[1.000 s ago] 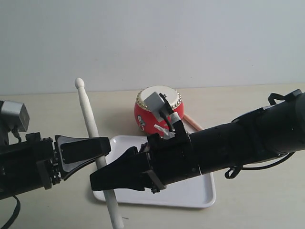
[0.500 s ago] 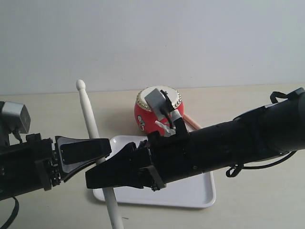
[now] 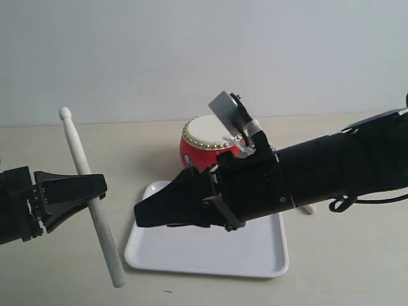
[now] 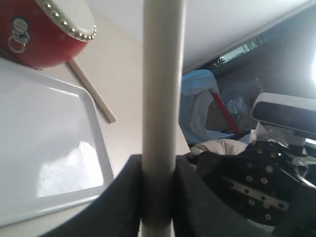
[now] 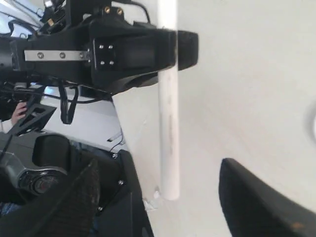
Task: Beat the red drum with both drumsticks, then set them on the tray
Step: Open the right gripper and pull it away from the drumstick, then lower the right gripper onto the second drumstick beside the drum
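My left gripper (image 3: 95, 191) is shut on one pale drumstick (image 3: 89, 204), held steeply upright over the table left of the tray; close up, the stick (image 4: 163, 74) sits clamped between the jaws (image 4: 158, 168). My right gripper (image 3: 143, 213) reaches across over the white tray (image 3: 255, 252) and stands open and empty (image 5: 158, 165), facing the left gripper (image 5: 143, 49) and its stick (image 5: 168, 123). The red drum (image 3: 201, 143) stands behind the tray. The second drumstick (image 4: 91, 89) lies on the table beside the drum (image 4: 44, 34); only its end (image 3: 308, 208) shows under the right arm.
The right arm's black body (image 3: 319, 172) spans the tray's back edge and hides part of the drum. A pale wall rises behind the beige table (image 3: 357, 268). The tray (image 4: 44, 148) holds nothing visible.
My left gripper has drawn back to the left with its drumstick, away from the tray. The right arm has shifted up and slightly right, uncovering more of the drum.
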### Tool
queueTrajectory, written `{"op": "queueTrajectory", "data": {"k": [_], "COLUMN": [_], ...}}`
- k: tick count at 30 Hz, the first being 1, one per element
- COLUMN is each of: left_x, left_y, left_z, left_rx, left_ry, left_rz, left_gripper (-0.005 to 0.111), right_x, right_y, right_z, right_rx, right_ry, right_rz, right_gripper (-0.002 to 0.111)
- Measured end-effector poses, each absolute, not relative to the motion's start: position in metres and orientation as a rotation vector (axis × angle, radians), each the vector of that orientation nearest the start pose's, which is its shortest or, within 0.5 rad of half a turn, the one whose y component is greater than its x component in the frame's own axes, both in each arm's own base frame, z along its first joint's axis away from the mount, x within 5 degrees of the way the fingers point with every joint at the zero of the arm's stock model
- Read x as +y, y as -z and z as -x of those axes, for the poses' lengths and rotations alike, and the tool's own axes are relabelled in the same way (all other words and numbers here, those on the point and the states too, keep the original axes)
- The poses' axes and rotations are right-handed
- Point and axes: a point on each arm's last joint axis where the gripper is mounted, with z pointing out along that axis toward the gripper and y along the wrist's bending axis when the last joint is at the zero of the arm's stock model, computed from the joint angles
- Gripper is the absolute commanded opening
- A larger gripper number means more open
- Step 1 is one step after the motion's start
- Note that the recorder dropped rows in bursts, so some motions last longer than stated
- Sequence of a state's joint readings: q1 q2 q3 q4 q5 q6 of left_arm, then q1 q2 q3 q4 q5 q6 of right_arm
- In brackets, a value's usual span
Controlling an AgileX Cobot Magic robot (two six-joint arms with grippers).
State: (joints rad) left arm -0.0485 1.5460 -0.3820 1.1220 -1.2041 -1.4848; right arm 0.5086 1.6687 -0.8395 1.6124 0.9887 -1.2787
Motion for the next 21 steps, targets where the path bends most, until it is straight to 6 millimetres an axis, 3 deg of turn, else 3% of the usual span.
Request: {"op": "queueTrajectory", "data": {"k": [6,11,15,16,19,21], "left_x": [-0.08,-0.081,-0.081,-0.081,-0.082,-0.082], "left_y": [-0.183,-0.183,-0.182,-0.182,-0.182,-0.182], "left_z": [-0.215,-0.213,-0.213,-0.212,-0.212,-0.212], "left_rx": [1.985,2.002,2.005,2.008,2.01,2.01], "left_ry": [1.521,1.526,1.527,1.527,1.527,1.527], "left_rz": [0.042,0.022,0.017,0.012,0.008,0.008], "left_gripper": [0.0,0.0,0.0,0.0,0.0,0.0], "right_x": [0.182,0.146,0.124,0.119,0.113,0.113], "right_y": [-0.237,-0.259,-0.278,-0.286,-0.275,-0.249], "right_z": [-0.246,-0.283,-0.317,-0.334,-0.365,-0.388], "right_rx": [2.282,2.412,2.5,2.535,2.631,2.694], "right_ry": [-1.336,-0.937,-0.541,-0.386,-0.124,-0.01], "right_rz": [0.55,0.374,0.434,0.476,0.608,0.727], "right_gripper": [0.063,0.062,0.062,0.062,0.062,0.062]}}
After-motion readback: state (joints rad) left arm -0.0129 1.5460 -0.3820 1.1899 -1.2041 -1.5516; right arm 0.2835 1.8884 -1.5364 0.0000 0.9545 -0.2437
